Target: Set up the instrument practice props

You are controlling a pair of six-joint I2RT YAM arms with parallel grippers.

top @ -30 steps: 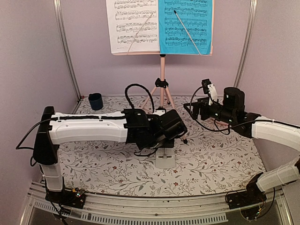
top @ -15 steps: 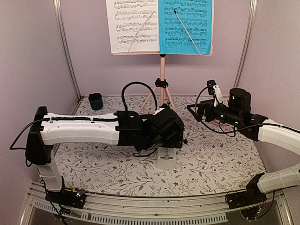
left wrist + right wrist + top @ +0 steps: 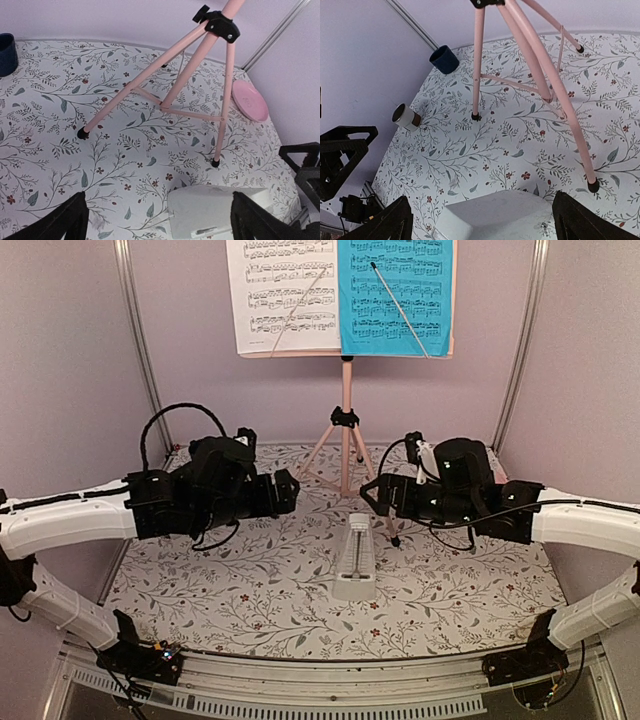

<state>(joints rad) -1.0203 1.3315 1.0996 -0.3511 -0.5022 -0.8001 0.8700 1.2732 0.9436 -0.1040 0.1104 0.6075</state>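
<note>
The metronome (image 3: 354, 558) stands upright, long axis vertical, apex up, its pendulum face toward the near edge. It sits below and between the two sets of jaws, touching neither. The left gripper (image 3: 288, 490) and right gripper (image 3: 370, 498) hover on level forearms, tips turned inward, jaws spread wide and holding nothing. Beyond them the stand (image 3: 346, 440) carries the white sheet (image 3: 280, 295) and the blue sheet (image 3: 395, 295).

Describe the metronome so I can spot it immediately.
Find the pink music stand at the back of the floral table. Just in front of its tripod legs stands the metronome: a small white pyramid, upright, unlike the round dark blue cup in the far left corner.
</note>
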